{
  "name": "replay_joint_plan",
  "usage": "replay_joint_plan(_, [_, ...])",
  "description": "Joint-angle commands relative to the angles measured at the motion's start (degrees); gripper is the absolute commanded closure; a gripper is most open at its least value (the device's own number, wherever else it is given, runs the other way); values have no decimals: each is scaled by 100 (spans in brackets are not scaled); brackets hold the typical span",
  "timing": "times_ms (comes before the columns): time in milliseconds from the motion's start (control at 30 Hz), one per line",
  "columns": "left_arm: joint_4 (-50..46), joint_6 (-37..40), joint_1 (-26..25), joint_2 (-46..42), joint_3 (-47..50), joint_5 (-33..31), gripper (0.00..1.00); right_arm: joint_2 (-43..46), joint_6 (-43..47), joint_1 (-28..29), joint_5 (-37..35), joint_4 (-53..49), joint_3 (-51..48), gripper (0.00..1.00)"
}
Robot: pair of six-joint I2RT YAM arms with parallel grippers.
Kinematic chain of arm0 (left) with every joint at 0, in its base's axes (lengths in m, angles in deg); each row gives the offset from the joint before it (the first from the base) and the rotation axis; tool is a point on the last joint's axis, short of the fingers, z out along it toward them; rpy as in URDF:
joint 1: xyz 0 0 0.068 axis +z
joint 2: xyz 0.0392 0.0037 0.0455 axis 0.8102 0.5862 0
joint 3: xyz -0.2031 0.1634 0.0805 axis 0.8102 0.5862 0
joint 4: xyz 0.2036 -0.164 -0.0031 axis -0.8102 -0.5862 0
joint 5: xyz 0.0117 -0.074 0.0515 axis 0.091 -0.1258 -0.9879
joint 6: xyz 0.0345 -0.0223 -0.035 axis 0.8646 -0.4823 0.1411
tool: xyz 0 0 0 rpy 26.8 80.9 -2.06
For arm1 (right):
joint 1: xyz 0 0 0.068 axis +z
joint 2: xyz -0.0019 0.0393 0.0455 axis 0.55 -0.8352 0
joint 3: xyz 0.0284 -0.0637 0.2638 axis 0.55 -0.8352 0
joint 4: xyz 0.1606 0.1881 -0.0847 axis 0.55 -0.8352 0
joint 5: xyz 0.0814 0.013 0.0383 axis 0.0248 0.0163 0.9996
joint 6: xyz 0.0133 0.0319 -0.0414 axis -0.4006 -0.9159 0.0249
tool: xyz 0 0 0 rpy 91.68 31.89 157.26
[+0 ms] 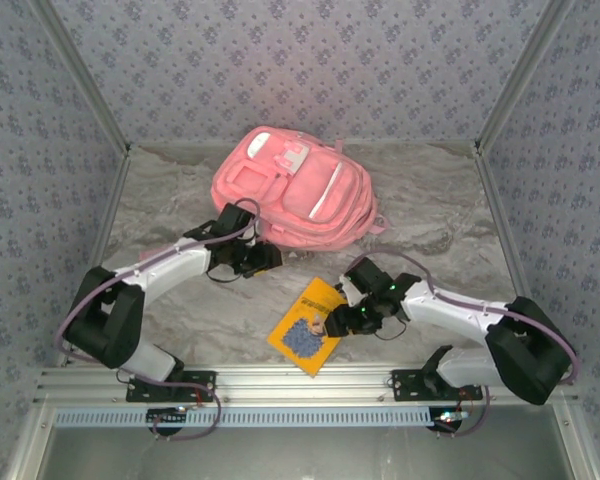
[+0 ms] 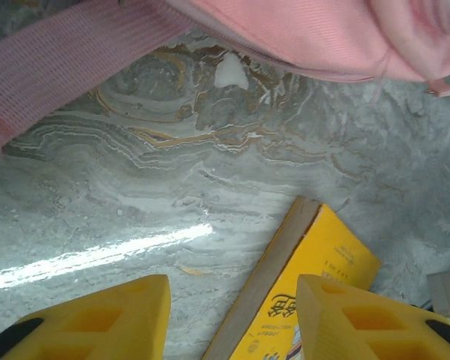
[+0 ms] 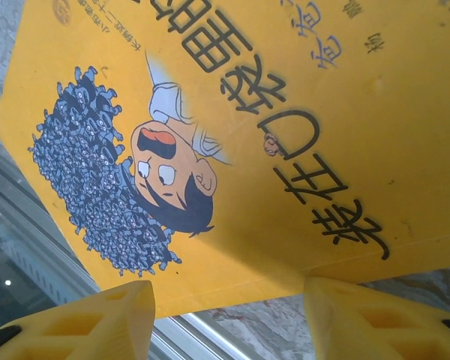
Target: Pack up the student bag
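Observation:
The pink student bag (image 1: 295, 190) lies flat at the back middle of the marble table. Its lower edge (image 2: 322, 37) and a strap (image 2: 60, 67) cross the top of the left wrist view. A yellow book (image 1: 306, 328) with a cartoon cover lies near the front edge. My left gripper (image 1: 263, 258) hovers just below the bag's near left corner, open (image 2: 232, 289) with bare table between its fingers and the book's corner (image 2: 322, 262) ahead. My right gripper (image 1: 342, 315) sits at the book's right edge, open (image 3: 229, 292), the cover (image 3: 285, 112) just beyond its fingertips.
An aluminium rail (image 1: 300, 380) runs along the table's front edge, right beside the book's near corner (image 3: 30, 225). Patterned walls close in the left, right and back sides. Bare marble (image 1: 450, 220) lies to the right of the bag.

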Motion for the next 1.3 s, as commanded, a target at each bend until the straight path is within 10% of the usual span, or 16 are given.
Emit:
replay_joint_plan(0, [303,-69,-46,-88,172,-61,53,-492,-141,40,205,302,22,43])
replay_joint_plan(500, [-487,-327,499,-831,916,-499,52,-2324,193,-153,-992,192,2154,43])
replay_joint_plan(1267, [876,-862,287,171,1133,1236,47,-2487,-92,-301,442,929,1770,41])
